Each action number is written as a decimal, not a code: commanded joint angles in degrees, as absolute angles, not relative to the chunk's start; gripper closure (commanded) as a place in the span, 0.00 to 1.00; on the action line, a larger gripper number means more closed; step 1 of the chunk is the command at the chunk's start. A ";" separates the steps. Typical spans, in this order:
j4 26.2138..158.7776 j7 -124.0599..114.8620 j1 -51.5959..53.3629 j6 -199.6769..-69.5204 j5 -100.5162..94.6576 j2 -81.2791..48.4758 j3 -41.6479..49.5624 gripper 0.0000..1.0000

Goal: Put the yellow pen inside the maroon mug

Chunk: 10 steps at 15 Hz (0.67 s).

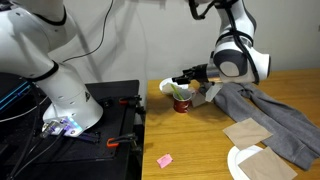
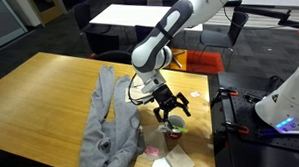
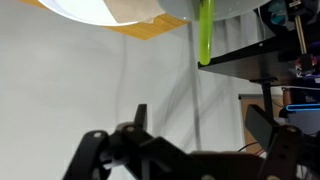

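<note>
Yellow pen (image 3: pixel 205 32): saw it as a thin stick at the top of the wrist view, past the tips of the pincer (image 3: pixel 200 112). Found the pincer wide open, holding nothing, right above the maroon mug (image 1: pixel 182 102) on the bench (image 1: pixel 290 85), beside a grey cloth (image 1: pixel 265 110). Saw the pen inside the mug.

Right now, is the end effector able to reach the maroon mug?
Probably yes. In both exterior views the end effector hangs just above the maroon mug; the wrist view shows its jaws open. The grey cloth lies beside the mug, not over it.
</note>
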<state>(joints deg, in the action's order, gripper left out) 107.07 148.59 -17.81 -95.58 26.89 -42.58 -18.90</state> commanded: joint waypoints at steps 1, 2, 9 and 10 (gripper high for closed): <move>111.21 149.41 -13.84 -94.86 30.07 -34.92 -16.05 0.00; 111.74 149.18 -13.06 -94.78 30.71 -33.53 -15.59 0.00; 115.25 147.84 -9.18 -92.61 34.00 -24.52 -12.46 0.00; 115.62 147.94 -8.78 -91.82 34.16 -23.50 -12.02 0.00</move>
<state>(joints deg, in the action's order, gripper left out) 112.46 148.42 -10.89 -93.78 32.34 -29.04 -14.42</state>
